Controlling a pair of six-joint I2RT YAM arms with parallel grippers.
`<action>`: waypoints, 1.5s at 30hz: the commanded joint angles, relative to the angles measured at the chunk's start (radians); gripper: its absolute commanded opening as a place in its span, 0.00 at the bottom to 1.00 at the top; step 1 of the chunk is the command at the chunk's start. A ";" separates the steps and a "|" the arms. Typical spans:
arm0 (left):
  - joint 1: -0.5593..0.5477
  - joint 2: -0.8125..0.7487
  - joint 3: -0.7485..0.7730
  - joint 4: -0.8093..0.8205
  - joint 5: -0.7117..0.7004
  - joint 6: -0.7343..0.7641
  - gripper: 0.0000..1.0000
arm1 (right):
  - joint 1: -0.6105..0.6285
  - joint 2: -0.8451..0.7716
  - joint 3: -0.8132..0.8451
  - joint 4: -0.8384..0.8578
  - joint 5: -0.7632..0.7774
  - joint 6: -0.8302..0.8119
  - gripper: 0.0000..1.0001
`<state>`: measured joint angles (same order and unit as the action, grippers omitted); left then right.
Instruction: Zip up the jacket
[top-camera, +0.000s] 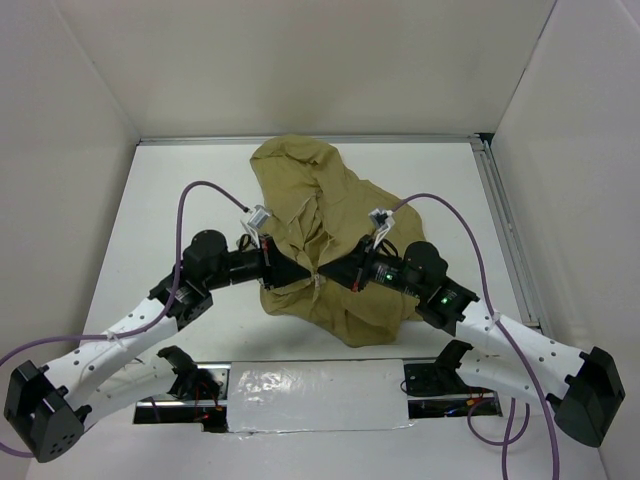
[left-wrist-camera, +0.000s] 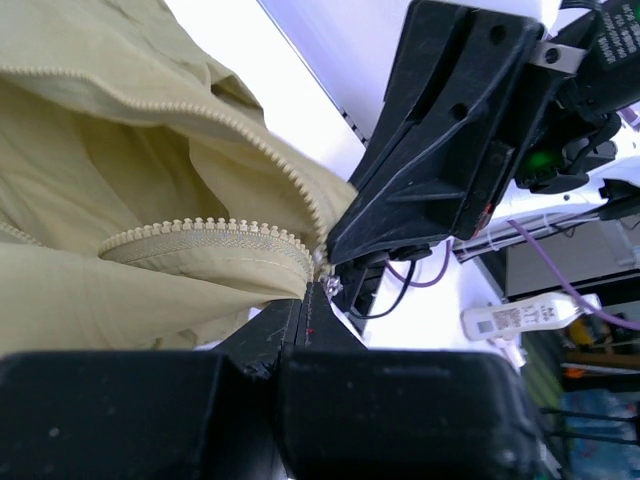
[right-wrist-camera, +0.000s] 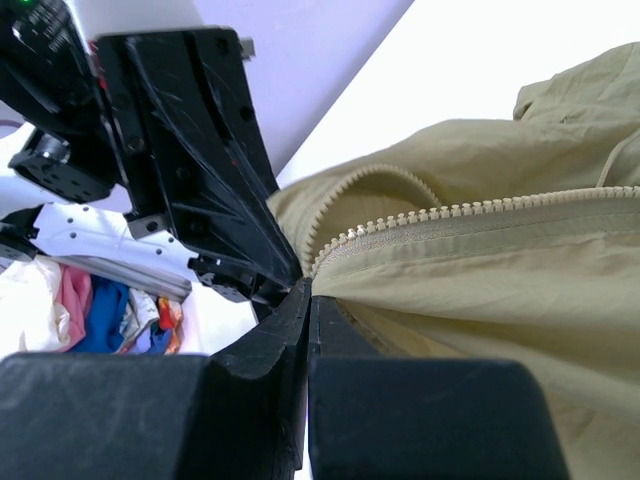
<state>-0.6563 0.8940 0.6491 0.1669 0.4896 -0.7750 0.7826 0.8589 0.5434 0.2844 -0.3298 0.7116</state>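
Observation:
The khaki jacket lies crumpled in the middle of the white table, its front zipper undone. The two rows of teeth spread apart and meet at the bottom end. My left gripper and right gripper meet tip to tip there. In the left wrist view my left gripper is shut on the jacket's edge at the zipper's foot, beside a small metal piece. In the right wrist view my right gripper is shut where the teeth end, on the jacket.
White walls enclose the table on three sides. A metal rail runs along the right edge. A shiny white strip lies between the arm bases. Purple cables loop over both arms. Coloured cloths lie off the table.

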 joint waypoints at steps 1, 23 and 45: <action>-0.006 -0.015 -0.009 0.077 -0.013 -0.044 0.00 | -0.009 -0.004 -0.007 0.096 -0.005 0.011 0.00; -0.014 -0.058 -0.023 0.071 -0.097 -0.109 0.00 | -0.005 0.028 -0.002 0.084 -0.017 0.032 0.00; -0.072 -0.089 -0.048 0.069 -0.148 -0.144 0.00 | -0.002 -0.021 -0.091 0.268 0.061 0.196 0.00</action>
<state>-0.7208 0.8333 0.6109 0.1867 0.3412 -0.8978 0.7784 0.8665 0.4675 0.4324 -0.2958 0.8616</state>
